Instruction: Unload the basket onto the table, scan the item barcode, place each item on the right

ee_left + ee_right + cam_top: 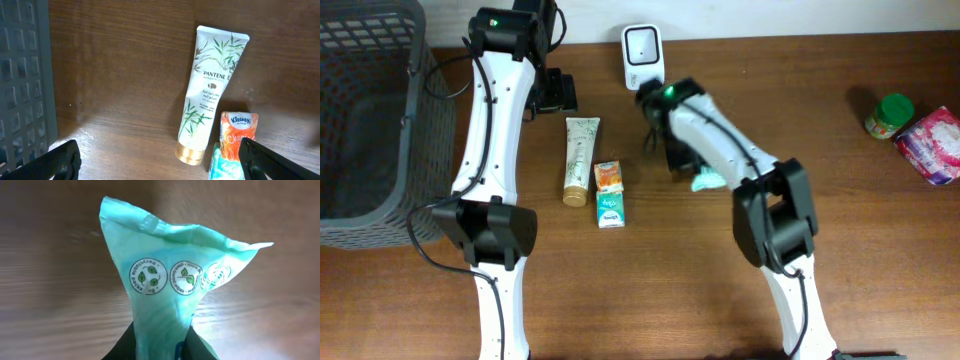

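The right claw (160, 351) is clamped on the lower end of a thin green packet (170, 275). The film fans out above the dark fingers (125, 350) and shows three round leaf marks but no barcode on this face. From overhead, the packet sits under the right arm, just in front of the scanner (641, 47) and a little to its right, lifted or barely off the table; I cannot tell which.

The step in hand looks like the carry: the item is gripped, and it has not yet been shown to the scanner's window. The next move calls for letting go of the packet on the table, then gripping it again. The soft film may need to be held steady and fairly flat to read.

The left claw (557, 92) hangs to the left of the scanner, its fingers spread wide and holding nothing. Below it, in front and to the left of the scanner, lie a shampoo tube (210, 95), an orange tissue pack (239, 132) and a green tissue pack (609, 209), close together.

Far left of the scanner stands a dark basket (420, 120). Far right are a green-lidded jar (890, 114) and a pink pack (932, 145).
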